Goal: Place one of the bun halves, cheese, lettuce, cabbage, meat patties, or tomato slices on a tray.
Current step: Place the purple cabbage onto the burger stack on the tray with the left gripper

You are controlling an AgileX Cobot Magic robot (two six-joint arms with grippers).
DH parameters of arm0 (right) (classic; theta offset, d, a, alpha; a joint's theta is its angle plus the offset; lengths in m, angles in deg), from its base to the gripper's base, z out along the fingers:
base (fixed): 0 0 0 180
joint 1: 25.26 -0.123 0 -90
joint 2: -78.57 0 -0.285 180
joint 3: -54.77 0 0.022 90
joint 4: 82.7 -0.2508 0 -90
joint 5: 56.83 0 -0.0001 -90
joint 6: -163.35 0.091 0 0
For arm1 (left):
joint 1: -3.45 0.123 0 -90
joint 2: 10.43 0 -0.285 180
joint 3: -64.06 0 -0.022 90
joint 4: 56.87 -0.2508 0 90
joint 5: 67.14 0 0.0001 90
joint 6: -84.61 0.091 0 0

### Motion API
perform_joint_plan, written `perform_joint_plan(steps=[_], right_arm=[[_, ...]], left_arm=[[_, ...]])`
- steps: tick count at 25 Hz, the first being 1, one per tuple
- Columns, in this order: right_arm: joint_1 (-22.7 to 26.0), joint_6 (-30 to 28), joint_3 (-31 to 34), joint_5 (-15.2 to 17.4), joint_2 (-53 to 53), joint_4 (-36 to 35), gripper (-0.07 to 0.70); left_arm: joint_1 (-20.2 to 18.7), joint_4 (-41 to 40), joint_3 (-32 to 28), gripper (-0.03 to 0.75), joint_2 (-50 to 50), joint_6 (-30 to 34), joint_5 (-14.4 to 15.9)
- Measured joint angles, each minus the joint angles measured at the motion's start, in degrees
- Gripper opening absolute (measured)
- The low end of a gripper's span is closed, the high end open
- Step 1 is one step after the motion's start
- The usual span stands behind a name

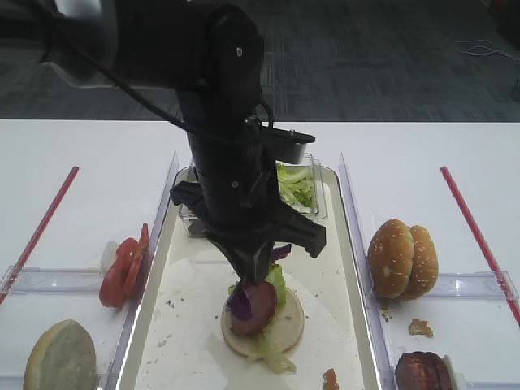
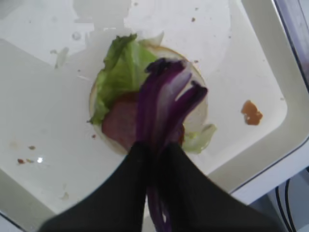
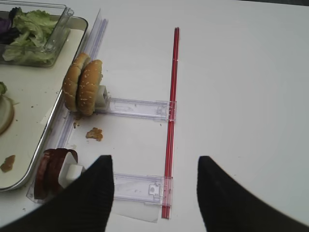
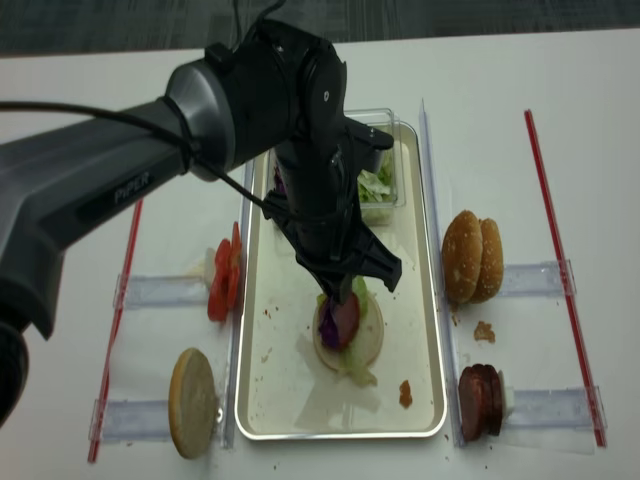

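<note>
The left gripper (image 2: 157,147) is pinched shut on a bunch of thin, glossy deep-purple cabbage strips (image 2: 161,104), which hang from its black fingertips directly over the half-built burger. The hold looks chosen so the loose ends drape onto the stack first: below them lie a pale round bun half (image 4: 362,345), frilly light green lettuce (image 2: 118,72) and a reddish-pink meat slice (image 2: 118,123), all resting on the off-white floor of the long silvery metal tray (image 4: 260,400). The cabbage seems to touch or nearly touch the meat, so the placing appears close but not finished.

At the tray's far end sits a small clear plastic tub (image 1: 313,179) of more greens, just behind the arm's bulk and not in the way of a straight drop. Left of the tray, red tomato slices (image 1: 122,272) stand on edge in a clear holder, with another pale bun half (image 4: 192,400) nearer the camera. Right of the tray, sesame-topped golden bun halves (image 3: 83,87) stand upright, and dark reddish-brown meat patties (image 3: 50,171) wait just beside the rim. The right gripper (image 3: 154,186) hovers with its dark fingers spread apart, empty, well clear of the tray. Crumbs dot the tray floor.
</note>
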Motion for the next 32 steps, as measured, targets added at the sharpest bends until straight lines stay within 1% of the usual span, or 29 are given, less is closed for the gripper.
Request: perform_joint_plan(steps=[4, 8, 10, 15, 32], right_arm=[[0.0, 0.0, 0.0, 0.0, 0.0, 0.0, 0.412], [0.0, -0.2, 0.0, 0.0, 0.0, 0.0, 0.412], [0.0, -0.2, 0.0, 0.0, 0.0, 0.0, 0.412], [0.0, -0.2, 0.0, 0.0, 0.0, 0.0, 0.412], [0.0, -0.2, 0.0, 0.0, 0.0, 0.0, 0.412]], left_arm=[[0.0, 0.0, 0.0, 0.077, 2.4, 0.0, -3.7], [0.0, 0.0, 0.0, 0.077, 3.8, 0.0, -6.1], [0.0, 0.0, 0.0, 0.077, 4.4, 0.0, -6.7], [0.0, -0.1, 0.0, 0.077, 5.3, 0.0, -7.1], [0.0, -0.2, 0.0, 0.076, 5.4, -0.1, -6.8]])
